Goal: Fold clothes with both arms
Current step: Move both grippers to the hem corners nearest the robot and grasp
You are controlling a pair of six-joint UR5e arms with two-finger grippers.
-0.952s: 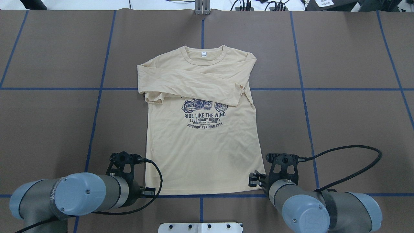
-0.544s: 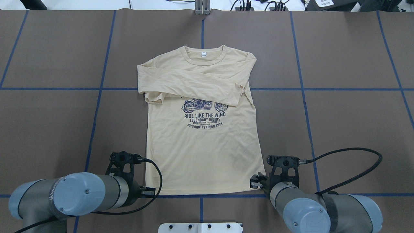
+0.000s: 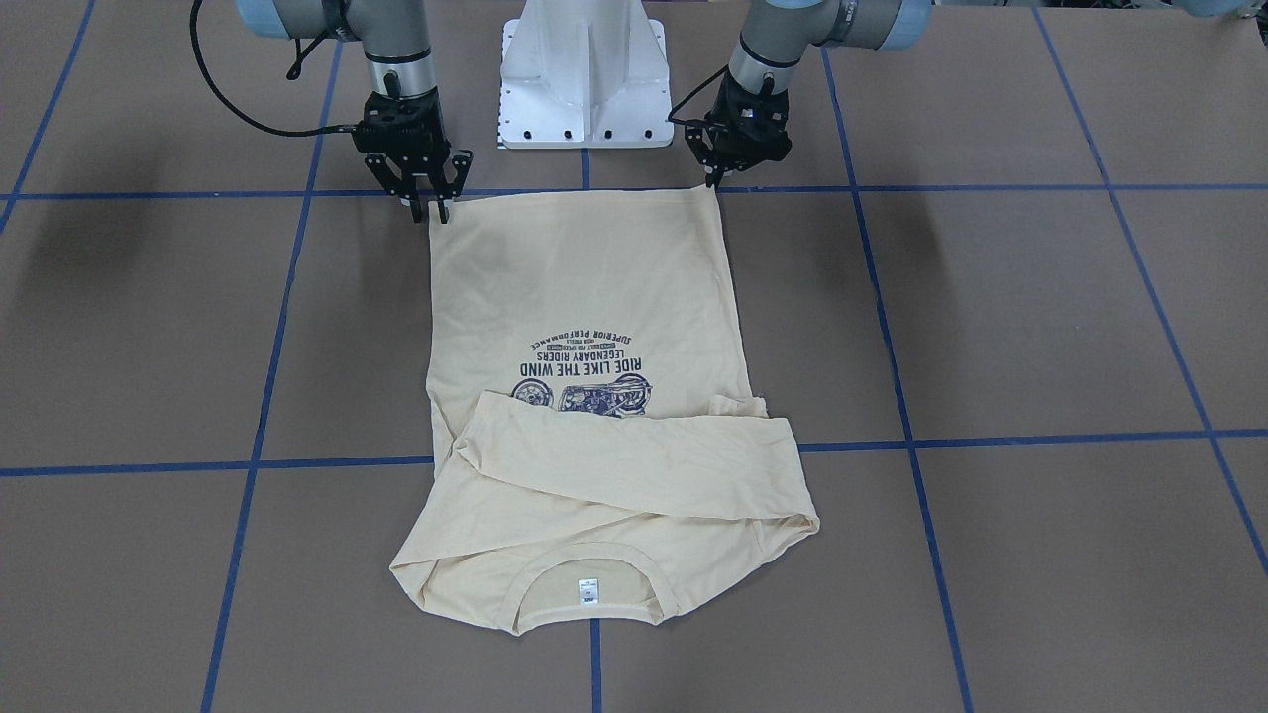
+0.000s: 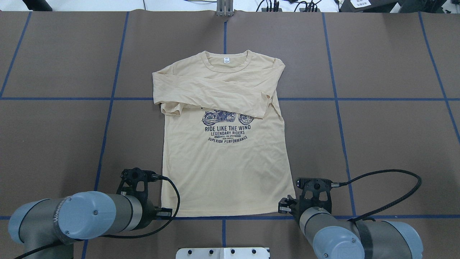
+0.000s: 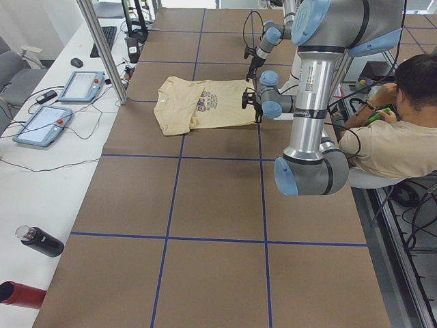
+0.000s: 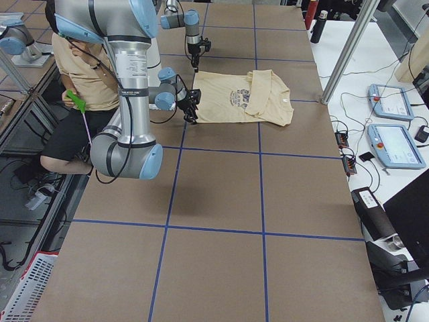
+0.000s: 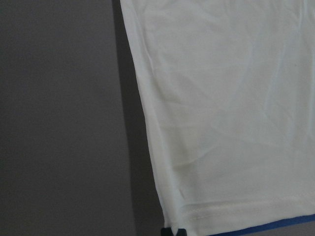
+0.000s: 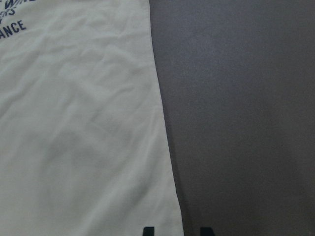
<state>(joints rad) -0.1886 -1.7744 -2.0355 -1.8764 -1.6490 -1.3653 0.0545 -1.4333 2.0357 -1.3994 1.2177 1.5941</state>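
Here, a brown table crossed by blue tape holds the T-shirt.

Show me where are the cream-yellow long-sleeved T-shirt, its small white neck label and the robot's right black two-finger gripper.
Cream-yellow long-sleeved T-shirt [image 4: 226,172]: overhead view, on its plain lower front.
Small white neck label [image 4: 226,60]: overhead view, on the label's middle.
Right black two-finger gripper [image 3: 430,210]: front-facing view, midway between its fingers' tips.
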